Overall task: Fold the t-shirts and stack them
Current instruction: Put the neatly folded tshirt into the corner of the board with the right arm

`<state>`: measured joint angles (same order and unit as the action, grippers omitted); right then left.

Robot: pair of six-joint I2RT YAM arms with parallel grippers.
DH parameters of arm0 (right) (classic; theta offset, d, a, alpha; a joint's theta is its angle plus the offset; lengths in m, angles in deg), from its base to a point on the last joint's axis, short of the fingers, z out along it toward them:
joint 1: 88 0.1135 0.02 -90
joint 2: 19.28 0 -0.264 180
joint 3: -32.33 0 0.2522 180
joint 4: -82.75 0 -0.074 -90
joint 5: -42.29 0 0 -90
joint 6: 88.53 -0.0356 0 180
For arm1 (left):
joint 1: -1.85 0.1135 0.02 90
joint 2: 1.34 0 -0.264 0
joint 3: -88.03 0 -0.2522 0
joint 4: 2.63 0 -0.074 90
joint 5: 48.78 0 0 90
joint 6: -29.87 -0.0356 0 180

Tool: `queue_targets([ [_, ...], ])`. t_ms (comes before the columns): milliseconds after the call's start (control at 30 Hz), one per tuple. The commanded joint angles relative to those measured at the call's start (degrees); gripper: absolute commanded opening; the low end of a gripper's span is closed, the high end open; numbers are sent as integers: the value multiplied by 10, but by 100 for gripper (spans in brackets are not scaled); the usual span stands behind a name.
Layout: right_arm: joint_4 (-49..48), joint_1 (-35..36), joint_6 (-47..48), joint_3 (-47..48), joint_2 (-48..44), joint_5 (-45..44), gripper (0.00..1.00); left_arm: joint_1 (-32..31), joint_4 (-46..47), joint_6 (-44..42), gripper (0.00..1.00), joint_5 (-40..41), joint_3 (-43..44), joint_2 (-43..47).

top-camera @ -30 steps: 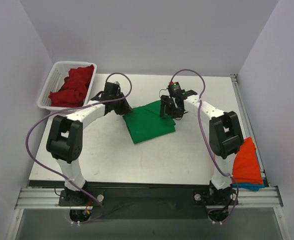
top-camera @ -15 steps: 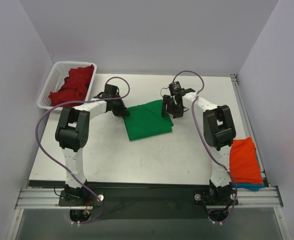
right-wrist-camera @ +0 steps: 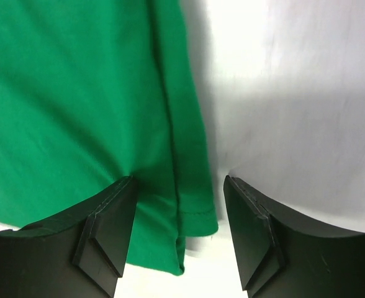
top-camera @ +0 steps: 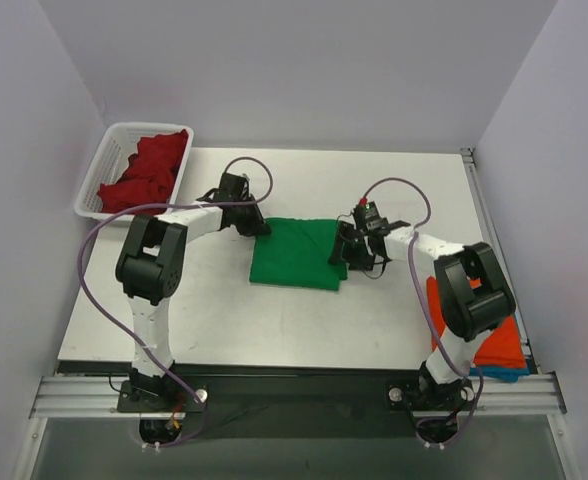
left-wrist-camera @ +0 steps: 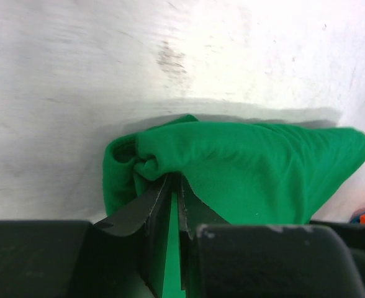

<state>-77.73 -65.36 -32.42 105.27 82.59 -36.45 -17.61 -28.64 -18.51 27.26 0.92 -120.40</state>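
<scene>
Left gripper (left-wrist-camera: pixel 172 181) pinches a bunched corner of the green shirt (top-camera: pixel 296 255); right gripper (right-wrist-camera: pixel 179 186) gapes, jaws astride its hem; red shirts (top-camera: pixel 146 168) fill the basket (top-camera: pixel 92 186).

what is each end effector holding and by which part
The left end effector pinches the green t-shirt at a bunched corner. The right end effector is open, straddling its hem, gripping nothing.
</scene>
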Motion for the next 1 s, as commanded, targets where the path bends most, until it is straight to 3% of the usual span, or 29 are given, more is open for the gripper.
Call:
queue_targets([
  [0, -9, 31, -50, -90, -56, 10, 58, -33, -24, -21, 20, -5, -30, -6],
  [133, -40, 66, -87, -175, -130, -12, 59, -62, -16, -17, 20, -11, -44, 9],
  [300, -36, 37, -109, -225, -213, -44, 66, -71, -48, -43, 26, -15, -2, 15],
  [567, -81, 18, -149, -262, -213, -12, 70, -72, -104, -78, 33, -14, 65, 31],
  [800, -138, 31, -185, -282, -180, -18, 68, -72, -142, -52, 34, 113, -12, 100],
  [967, -161, 42, -200, -291, -164, -26, 64, -72, -130, -44, 34, 158, -90, 138],
])
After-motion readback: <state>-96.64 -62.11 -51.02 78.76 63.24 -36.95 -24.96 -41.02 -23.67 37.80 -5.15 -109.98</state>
